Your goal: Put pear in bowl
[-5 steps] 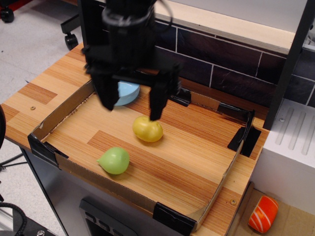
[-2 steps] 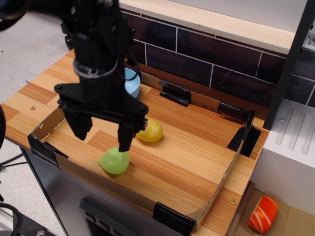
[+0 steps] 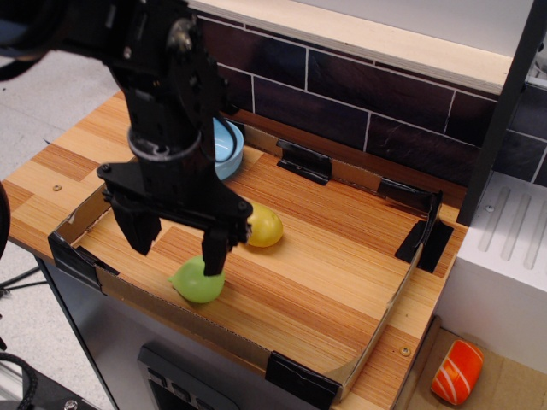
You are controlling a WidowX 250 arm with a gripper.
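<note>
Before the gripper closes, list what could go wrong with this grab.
1. The open gripper sits off-centre: one finger is over the pear, the other well clear, so closing may push the pear away.
2. The yellow fruit lies close by and could get knocked.
3. The arm hides part of the bowl, so the drop is hard to judge.

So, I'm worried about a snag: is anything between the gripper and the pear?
Nothing visible. The open gripper hangs right over the pear, one finger at its top. The yellow fruit sits off to the side.
</note>
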